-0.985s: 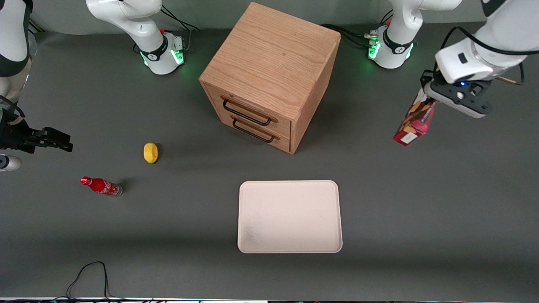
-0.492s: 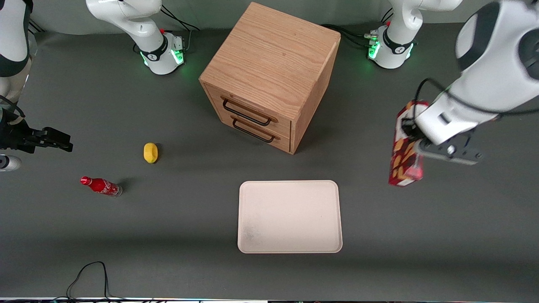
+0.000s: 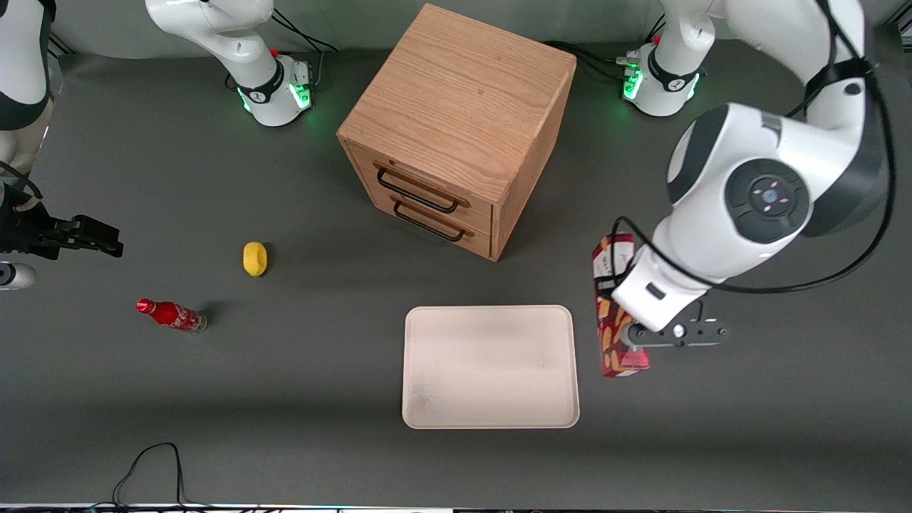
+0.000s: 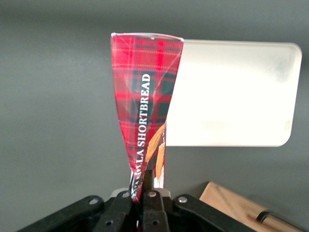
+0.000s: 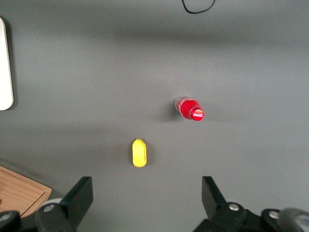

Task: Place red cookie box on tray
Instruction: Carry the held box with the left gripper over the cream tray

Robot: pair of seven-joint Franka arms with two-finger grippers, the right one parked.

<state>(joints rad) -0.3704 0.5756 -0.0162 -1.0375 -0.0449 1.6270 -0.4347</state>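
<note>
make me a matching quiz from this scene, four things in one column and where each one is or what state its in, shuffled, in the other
Things:
1. long red cookie box
2. flat pale cream-pink tray
3. small yellow lemon-like object
4. oak-coloured wooden drawer cabinet

States:
A. both drawers shut
B. held in the left gripper, jaws shut on it, beside the tray
C. nothing on it
D. lying on the table near the small red soda bottle

Pairs: 1-B, 2-C, 3-D, 4-A

Grey table (image 3: pixel 748 442) – items resting on it.
Wooden drawer cabinet (image 3: pixel 459 128), cream tray (image 3: pixel 490 367), yellow lemon-like obj. (image 3: pixel 254 258), red soda bottle (image 3: pixel 171 315) lying on side, black cable (image 3: pixel 153 470).

Gripper (image 4: pixel 143 186) holds the red cookie box (image 3: pixel 614 335) beside tray.
</note>
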